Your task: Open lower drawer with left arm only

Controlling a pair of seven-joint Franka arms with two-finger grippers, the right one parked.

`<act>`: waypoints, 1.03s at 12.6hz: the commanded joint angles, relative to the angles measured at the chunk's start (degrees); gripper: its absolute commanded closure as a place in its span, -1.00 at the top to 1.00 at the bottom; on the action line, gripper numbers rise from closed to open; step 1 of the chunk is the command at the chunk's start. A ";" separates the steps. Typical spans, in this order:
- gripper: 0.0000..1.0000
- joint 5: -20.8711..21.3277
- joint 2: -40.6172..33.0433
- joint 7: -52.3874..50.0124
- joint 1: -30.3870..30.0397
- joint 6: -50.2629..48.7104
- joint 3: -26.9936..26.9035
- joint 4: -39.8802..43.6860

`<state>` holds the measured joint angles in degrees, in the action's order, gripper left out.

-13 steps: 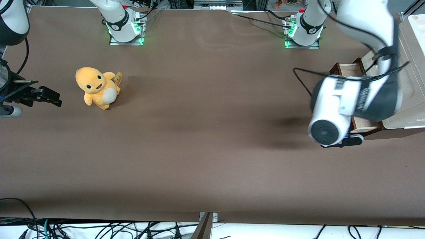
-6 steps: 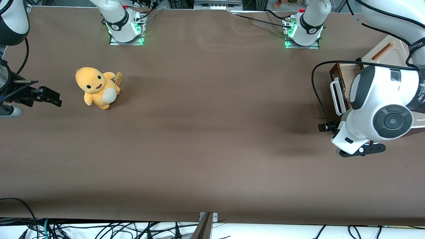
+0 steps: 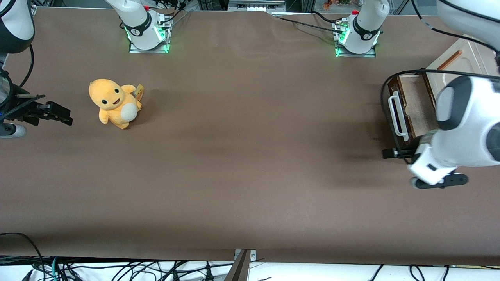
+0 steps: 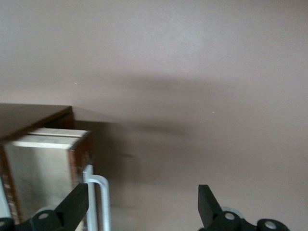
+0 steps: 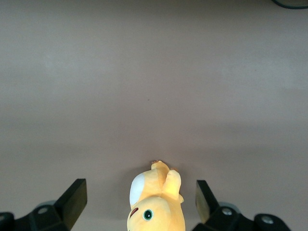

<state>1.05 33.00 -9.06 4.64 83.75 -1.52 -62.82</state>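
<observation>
The lower drawer (image 3: 406,113) stands pulled out of its cabinet. Its dark brown front carries a white loop handle (image 3: 398,115), and the pale wood tray (image 3: 421,105) shows above. The left arm's white wrist (image 3: 463,134) hangs over the drawer's corner nearer the front camera. My gripper (image 3: 394,153) sticks out low beside that end of the drawer front, open and holding nothing. In the left wrist view the gripper (image 4: 143,204) is spread wide. The handle (image 4: 98,199) lies just inside one black finger (image 4: 74,204), and the drawer corner (image 4: 72,144) is above it.
The cream-white cabinet panel with its thin orange-brown handle (image 3: 450,59) rises over the drawer. A black cable (image 3: 384,97) loops in front of the drawer. An orange plush toy (image 3: 114,103) sits toward the parked arm's end. Two arm bases (image 3: 357,33) stand along the table's back edge.
The left arm has shifted a little at the drawer, toward the working arm's end and nearer the front camera. The drawer front, handle and tray, covered a second ago, are now in view.
</observation>
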 commanded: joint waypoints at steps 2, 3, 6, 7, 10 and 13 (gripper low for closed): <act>1.00 -3.24 -2.07 5.71 -0.34 0.53 -2.69 -1.07; 1.00 -3.25 -2.07 6.07 -0.34 1.06 -2.70 -1.07; 1.00 -4.47 -2.50 5.45 -0.34 5.01 -2.70 -1.60; 1.00 -4.48 -2.51 6.06 -0.34 5.28 -2.70 -2.38; 1.00 -4.48 -2.51 6.42 -0.08 8.69 -2.70 -3.44; 1.00 -4.39 -2.59 9.04 0.36 13.71 -2.70 -4.85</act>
<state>-1.52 31.99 -2.93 4.53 94.83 -3.65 -65.12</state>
